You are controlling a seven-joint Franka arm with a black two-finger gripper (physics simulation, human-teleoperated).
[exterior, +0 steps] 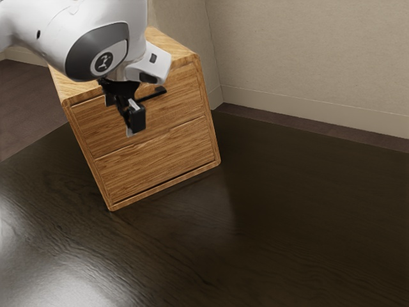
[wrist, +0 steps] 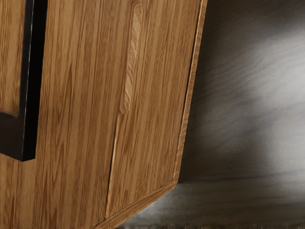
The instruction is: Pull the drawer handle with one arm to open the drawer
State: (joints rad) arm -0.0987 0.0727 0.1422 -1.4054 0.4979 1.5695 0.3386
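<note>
Guessing approach phase: gripper (exterior: 135,123) in front of handle (exterior: 156,93), not yet on it, can't tell clamped or spread; later pull straight out, no twisting.

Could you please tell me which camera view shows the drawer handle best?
The wrist view: the drawer handle is a close, uncovered black bar. The exterior view shows the handle farther off, partly behind the gripper.

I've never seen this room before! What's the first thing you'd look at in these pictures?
The big white robot arm at the exterior view's upper left stands out first, its black gripper hanging before the top drawer of a wooden cabinet. The cabinet stands on a dark shiny floor, with a black handle by the gripper.
</note>
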